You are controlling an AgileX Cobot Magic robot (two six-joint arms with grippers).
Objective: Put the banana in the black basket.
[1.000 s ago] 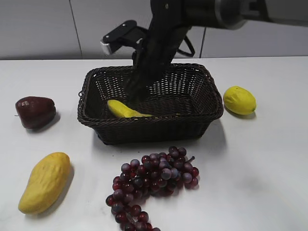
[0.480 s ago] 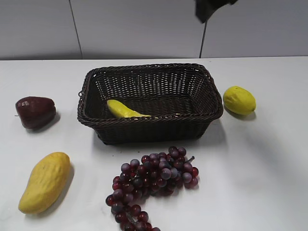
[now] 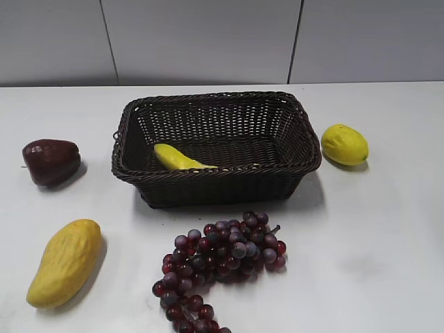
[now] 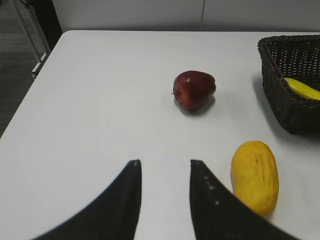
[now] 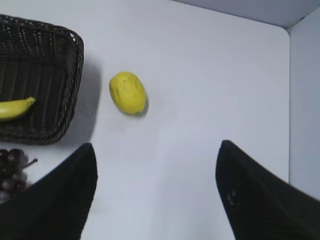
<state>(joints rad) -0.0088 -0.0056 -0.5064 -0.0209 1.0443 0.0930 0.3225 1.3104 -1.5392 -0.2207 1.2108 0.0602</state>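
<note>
Banana [image 3: 179, 158] lies inside the black basket [image 3: 215, 184], released, and the task looks done. The right gripper [image 5: 156, 192], over it a second ago, has withdrawn, jaws wide and empty, basket now up to its left. The left gripper [image 4: 165, 192] hangs narrowly parted, empty.

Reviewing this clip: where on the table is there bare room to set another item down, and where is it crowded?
Bare: the front right, between the purple grape bunch and the small round yellow lemon; also the far left beyond the dark red apple. Crowded: the front left, with the fat yellow mango and grapes before the black woven basket, which holds the glossy yellow banana.
</note>
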